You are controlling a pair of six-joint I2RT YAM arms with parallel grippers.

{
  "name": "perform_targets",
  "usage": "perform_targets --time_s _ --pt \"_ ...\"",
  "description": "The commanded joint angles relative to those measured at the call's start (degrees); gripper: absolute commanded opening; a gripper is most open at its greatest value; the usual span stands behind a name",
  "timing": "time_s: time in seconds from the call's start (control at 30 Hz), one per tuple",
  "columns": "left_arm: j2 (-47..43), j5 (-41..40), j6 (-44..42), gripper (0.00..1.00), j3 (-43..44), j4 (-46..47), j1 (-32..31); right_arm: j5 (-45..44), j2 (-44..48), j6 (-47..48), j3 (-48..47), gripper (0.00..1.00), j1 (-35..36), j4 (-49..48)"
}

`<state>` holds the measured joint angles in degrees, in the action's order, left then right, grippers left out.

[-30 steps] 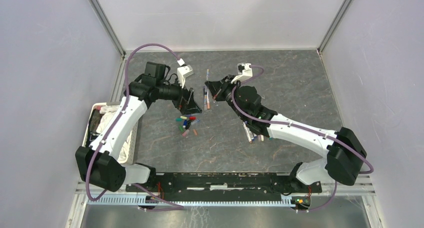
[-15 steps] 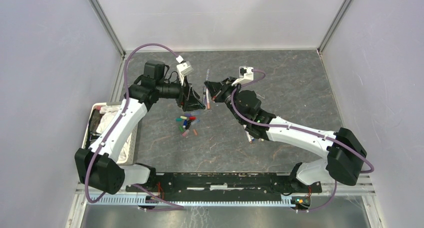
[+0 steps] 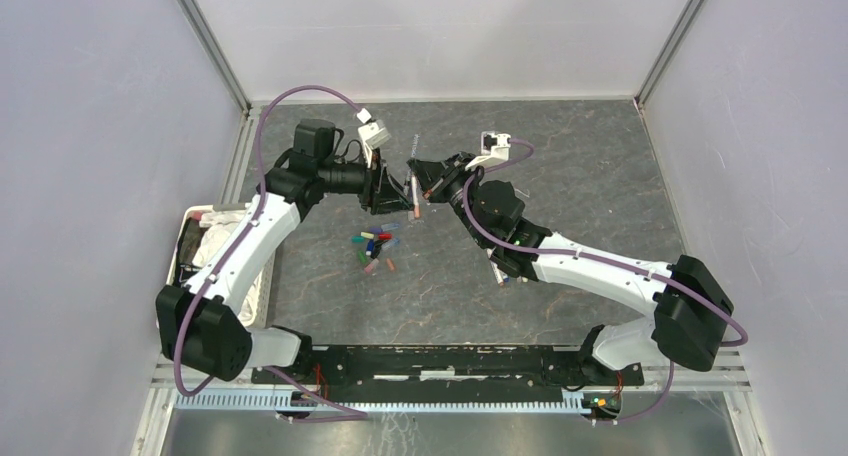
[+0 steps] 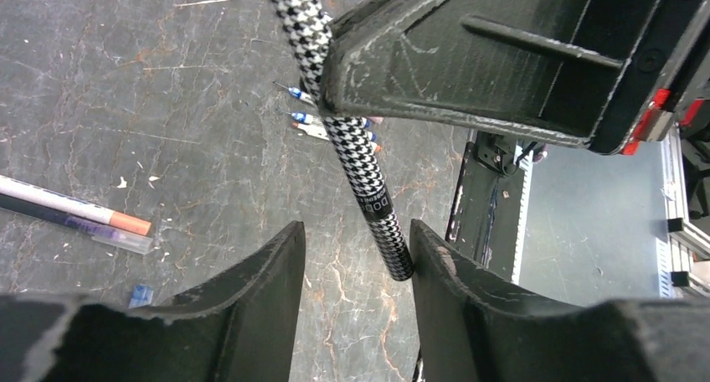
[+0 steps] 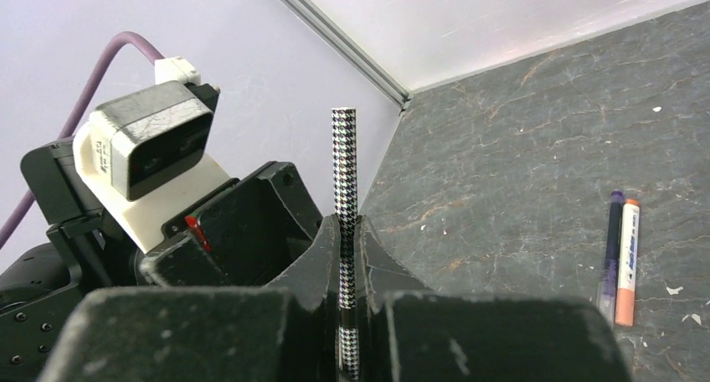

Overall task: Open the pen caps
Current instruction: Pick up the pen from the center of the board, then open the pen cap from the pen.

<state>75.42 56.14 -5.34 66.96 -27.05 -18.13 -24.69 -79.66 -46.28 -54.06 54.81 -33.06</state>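
Note:
A black-and-white houndstooth pen [image 5: 344, 160] stands up out of my right gripper [image 5: 346, 224], which is shut on its barrel. Its free end [image 4: 393, 248] lies between the fingers of my left gripper [image 4: 356, 244]. The left jaws stand apart; the pen's end rests against the right-hand finger [image 4: 456, 290], with a gap to the other. No cap seam shows on this pen. In the top view the left gripper [image 3: 388, 191] and the right gripper [image 3: 424, 179] meet nose to nose above the table's middle. Loose coloured pen caps [image 3: 375, 246] lie in a small heap just in front of them.
Two pens [image 5: 621, 260], one white with an orange end and one dark, lie on the grey table [image 3: 590, 176]. More pens [image 3: 500, 266] lie partly under my right arm. A white basket [image 3: 188, 231] with cloth sits at the left edge. A small blue cap [image 4: 141, 295] lies at the edge of the heap of caps.
My left gripper has moved right, up to the right gripper, and its jaws have narrowed around the pen's free end. The right gripper has kept its hold.

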Motion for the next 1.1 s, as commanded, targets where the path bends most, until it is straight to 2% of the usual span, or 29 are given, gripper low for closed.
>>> perform_targets --time_s 0.0,0.13,0.27,0.33,0.37,0.43,0.53,0.7,0.83,0.9,0.97,1.07 --pt "0.6 2.0 1.2 0.51 -0.3 2.0 -0.2 -0.1 -0.3 -1.6 0.4 0.00 0.2 -3.0" --pt "0.7 1.7 0.3 0.30 0.0 1.6 -0.2 0.0 -0.1 -2.4 1.7 0.00 0.3 -2.8" --pt "0.8 1.0 -2.3 0.17 0.9 -0.5 -0.2 -0.1 -0.1 -3.0 3.0 0.00 0.3 -2.8" --pt "0.8 0.3 -4.3 0.05 1.3 -2.2 -0.2 0.0 -0.1 -3.2 3.5 0.00 0.2 -2.7" --pt "0.9 -0.4 -5.1 0.03 1.6 -2.9 -0.2 0.0 0.1 -3.2 3.6 0.00 0.2 -2.4" --pt "1.0 -2.2 -9.3 0.02 2.5 -6.5 -0.2 -0.1 0.9 -2.8 3.9 0.02 0.2 -1.2" --pt "1.2 -7.4 -20.5 0.02 3.9 -13.0 -0.4 2.7 2.6 0.1 3.2 0.16 -1.2 1.7" --pt "1.2 -25.0 -40.3 0.02 2.2 -22.9 -1.8 23.3 3.6 3.6 -2.7 0.42 -11.2 15.6" --pt "0.0 -32.2 -47.2 0.02 -1.5 -27.6 -4.1 33.6 3.7 11.5 -5.8 0.58 -17.1 26.1" --pt "-1.9 -32.0 -49.4 0.02 -3.7 -28.0 -5.3 38.0 2.3 14.8 -8.1 0.60 -19.0 32.1" --pt "-4.9 -31.4 -52.3 0.02 -5.7 -28.1 -6.7 46.0 0.1 16.4 -9.3 0.62 -20.6 35.3" --pt "-7.6 -32.0 -55.6 0.02 -8.2 -28.2 -9.1 57.0 -2.4 14.4 -7.5 0.62 -21.4 31.8"
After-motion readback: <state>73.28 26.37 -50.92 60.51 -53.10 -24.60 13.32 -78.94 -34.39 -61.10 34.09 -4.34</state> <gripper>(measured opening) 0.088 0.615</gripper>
